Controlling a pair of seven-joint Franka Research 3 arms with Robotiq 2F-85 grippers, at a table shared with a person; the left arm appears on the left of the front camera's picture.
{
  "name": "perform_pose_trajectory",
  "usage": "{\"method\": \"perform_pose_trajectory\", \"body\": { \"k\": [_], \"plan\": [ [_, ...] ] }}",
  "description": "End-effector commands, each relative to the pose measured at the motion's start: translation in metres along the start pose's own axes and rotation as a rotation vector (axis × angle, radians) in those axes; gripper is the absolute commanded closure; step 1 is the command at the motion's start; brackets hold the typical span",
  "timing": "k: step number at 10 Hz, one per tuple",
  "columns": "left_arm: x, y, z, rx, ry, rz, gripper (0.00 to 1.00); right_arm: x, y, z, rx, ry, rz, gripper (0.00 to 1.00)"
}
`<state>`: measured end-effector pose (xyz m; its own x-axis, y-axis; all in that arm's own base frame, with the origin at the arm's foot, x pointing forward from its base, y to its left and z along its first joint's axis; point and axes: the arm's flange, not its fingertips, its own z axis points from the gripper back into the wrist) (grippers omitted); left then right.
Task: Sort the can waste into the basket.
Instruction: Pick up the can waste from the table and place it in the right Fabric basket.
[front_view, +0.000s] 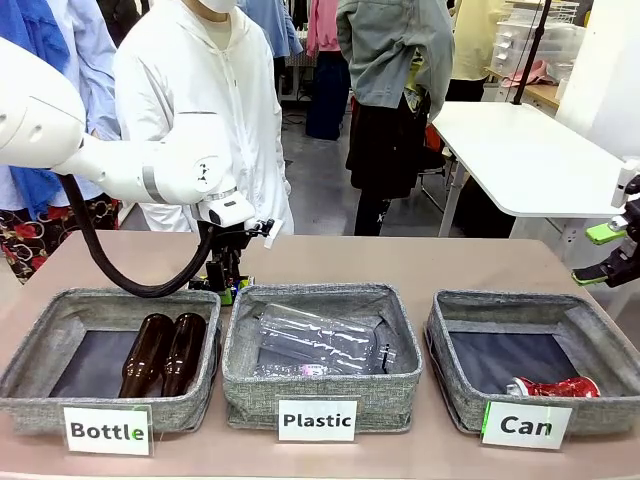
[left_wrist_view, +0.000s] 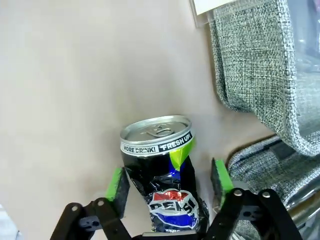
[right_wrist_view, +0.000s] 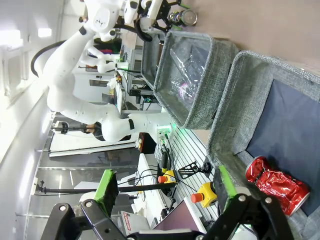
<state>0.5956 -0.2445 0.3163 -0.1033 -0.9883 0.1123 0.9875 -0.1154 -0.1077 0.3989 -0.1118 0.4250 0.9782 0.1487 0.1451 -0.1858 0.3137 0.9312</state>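
Note:
A black can (left_wrist_view: 160, 175) with colourful print and a silver top lies dented on the tan table, just behind the baskets. My left gripper (left_wrist_view: 170, 182) straddles it, closing: the left pad (left_wrist_view: 118, 185) is at the can's side and the right pad (left_wrist_view: 220, 175) is a little clear of it. From the front the left gripper (front_view: 225, 285) points down behind the baskets. A crushed red-and-silver can (front_view: 550, 387) lies in the front corner of the "Can" basket (front_view: 443, 340). My right gripper (front_view: 607, 255) hangs open above that basket's far right side, holding nothing; under it lie the red can (right_wrist_view: 277, 182) and the basket's wall (right_wrist_view: 225, 115).
The "Plastic" basket (front_view: 240, 380) in the middle holds clear plastic bottles (front_view: 320, 340). On the left, the "Bottle" basket (front_view: 30, 370) holds two brown glass bottles (front_view: 165, 352). A person in a white jacket (front_view: 200, 80) stands at the far side of the table.

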Motion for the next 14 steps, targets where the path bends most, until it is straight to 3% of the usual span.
{"method": "perform_pose_trajectory", "body": {
  "k": [1, 2, 5, 9, 11, 14],
  "plan": [
    [-0.001, -0.001, -0.001, 0.01, 0.022, 0.004, 0.87, -0.002, -0.001, -0.001, -0.01, -0.007, 0.021, 0.0],
    [-0.001, 0.0, -0.004, 0.004, 0.029, 0.009, 1.0, -0.002, -0.001, -0.001, -0.01, -0.007, 0.021, 0.0],
    [0.0, -0.001, -0.008, -0.002, 0.043, 0.015, 0.96, -0.002, -0.001, -0.001, -0.01, -0.007, 0.021, 0.0],
    [-0.002, -0.003, 0.01, 0.039, 0.039, 0.017, 1.0, -0.002, -0.001, -0.001, -0.01, -0.007, 0.021, 0.0],
    [-0.017, -0.016, 0.063, 0.123, 0.014, 0.041, 1.0, -0.002, -0.001, -0.001, -0.01, -0.007, 0.021, 0.0],
    [-0.05, -0.087, 0.155, 0.176, -0.139, 0.093, 1.0, -0.002, -0.001, -0.001, -0.01, -0.007, 0.021, 0.0]
  ]
}}
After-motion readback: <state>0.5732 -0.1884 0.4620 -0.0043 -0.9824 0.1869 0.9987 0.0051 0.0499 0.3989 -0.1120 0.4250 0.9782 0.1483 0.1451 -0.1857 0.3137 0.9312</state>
